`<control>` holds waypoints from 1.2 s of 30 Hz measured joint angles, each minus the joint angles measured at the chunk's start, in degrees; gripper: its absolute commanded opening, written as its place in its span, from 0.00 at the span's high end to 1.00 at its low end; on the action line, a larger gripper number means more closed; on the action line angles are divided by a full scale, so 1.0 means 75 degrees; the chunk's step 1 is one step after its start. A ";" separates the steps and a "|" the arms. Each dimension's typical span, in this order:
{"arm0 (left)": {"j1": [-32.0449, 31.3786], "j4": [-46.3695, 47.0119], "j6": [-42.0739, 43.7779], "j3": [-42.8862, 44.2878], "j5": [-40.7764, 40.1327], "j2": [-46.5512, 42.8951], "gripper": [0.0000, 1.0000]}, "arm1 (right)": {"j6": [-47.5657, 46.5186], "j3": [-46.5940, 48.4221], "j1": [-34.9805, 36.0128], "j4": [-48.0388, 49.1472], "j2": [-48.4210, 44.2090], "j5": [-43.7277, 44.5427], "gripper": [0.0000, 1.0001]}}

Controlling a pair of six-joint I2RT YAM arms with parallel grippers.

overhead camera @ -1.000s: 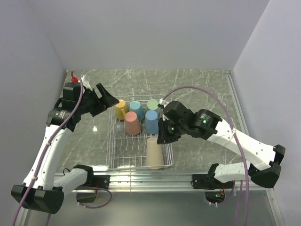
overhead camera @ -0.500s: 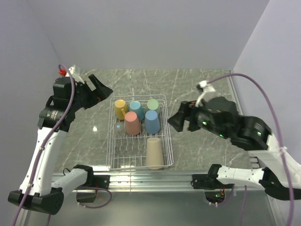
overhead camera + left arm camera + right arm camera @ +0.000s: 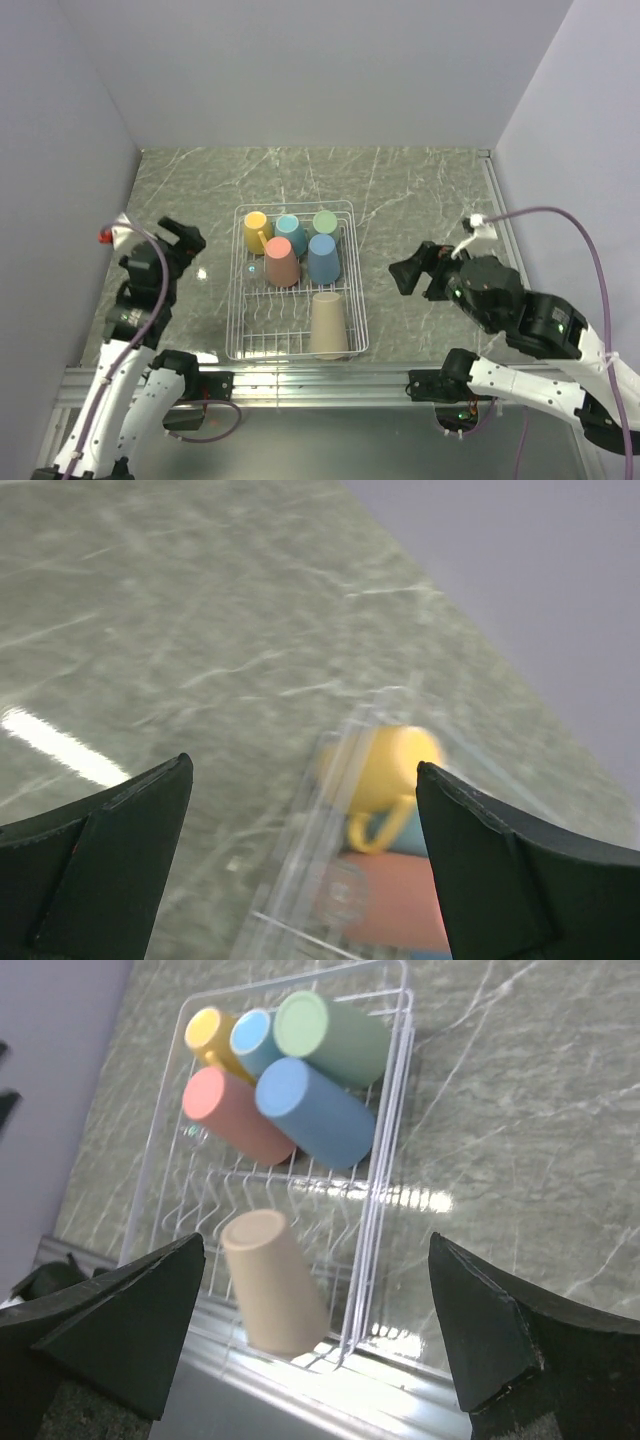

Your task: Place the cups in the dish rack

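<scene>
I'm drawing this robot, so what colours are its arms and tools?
Both arms have white links and black joints, each with a purple cable looping along it. The left arm has a small red tip near its wrist; the right arm shows tiny green lights. The left tool and right tool are black, with wedge-shaped fingers.

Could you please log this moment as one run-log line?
cups: seven in rack | left pincer: open, empty, left of rack | right pincer: open, empty, right of rack

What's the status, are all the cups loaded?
Left gripper open, empty. Right gripper open, empty. All seven cups inside dish rack. Nothing in the way.
</scene>
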 measured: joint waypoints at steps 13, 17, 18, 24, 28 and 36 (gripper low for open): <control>0.0192 0.4071 0.2247 -0.3587 -0.1693 -0.0469 0.01 | -0.0108 -0.0793 0.0000 0.0219 -0.0985 0.0854 0.00; 0.0860 0.5237 0.2847 -0.4363 -0.1556 0.0516 0.01 | -0.0157 -0.0793 0.0000 0.0090 -0.0854 0.0883 0.00; 0.0985 0.5601 0.2926 -0.4590 -0.1486 0.0691 0.01 | -0.0160 -0.0793 0.0000 0.0073 -0.0868 0.0877 0.00; 0.1763 0.7708 0.3206 -0.5380 -0.0702 0.1609 0.01 | -0.0122 -0.0793 0.0000 -0.0117 -0.0915 0.0737 0.00; 0.2031 0.9060 0.3305 -0.5286 -0.0236 0.2844 0.01 | -0.0044 -0.0796 0.0000 -0.0254 -0.0959 0.0676 0.00; 0.2069 1.0386 0.3713 -0.3990 0.0839 0.5339 0.05 | -0.0047 -0.0682 0.0000 -0.0463 -0.0866 0.0618 0.00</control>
